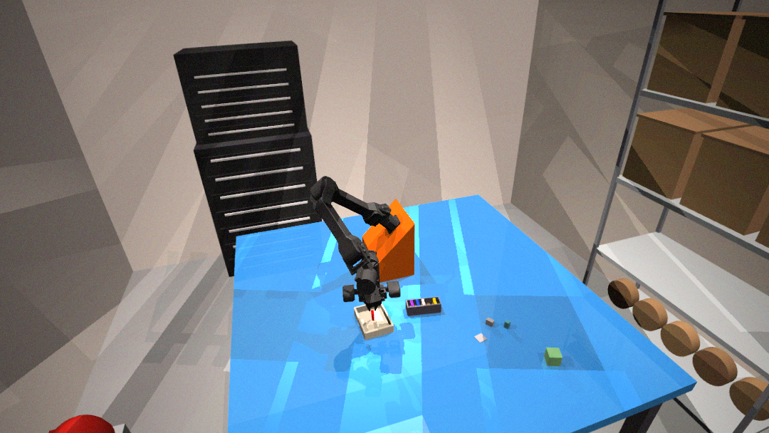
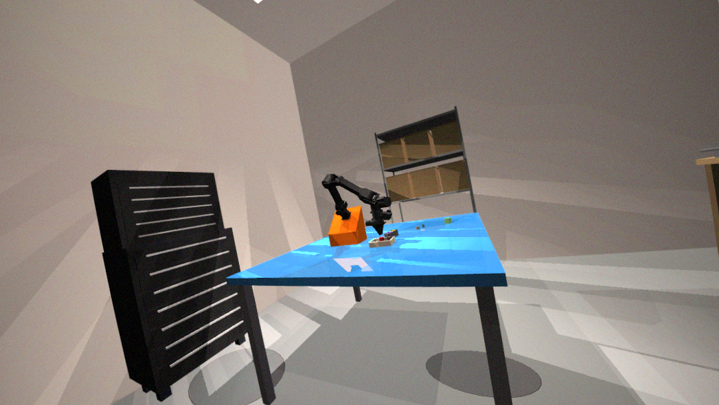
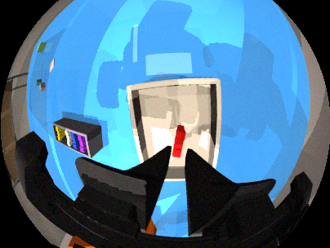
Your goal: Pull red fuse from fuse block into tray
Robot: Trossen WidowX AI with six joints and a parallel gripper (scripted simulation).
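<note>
Red fuse [image 3: 179, 138]: a slim red bar, flat-sided, lying on the tray floor, just below the gripper's parted fingertips.
Tray [image 3: 137, 122]: a shallow, cream-coloured rectangular box with thin raised walls and a pale matt floor, sitting on the table.
Fuse block [image 1: 423, 305]: a small dark rectangular holder just beside the tray, apart from it, with a row of coloured fuses in purple, dark and yellow.
Table [image 1: 484, 258]: a smooth, glossy blue top with pale reflections.
Gripper [image 3: 178, 161]: two black wedge-shaped fingers pointing down over the tray; they stand slightly parted with a narrow gap, and they no longer pinch the fuse.
Arm [image 1: 344, 231]: black and jointed, rising from an orange wedge-shaped base [image 1: 395, 250], folding at a high elbow and coming down steeply, wrist vertical above the tray.
Loose bits: a green cube [image 1: 552, 355] and smaller blocks lie well apart from the tray.
</note>
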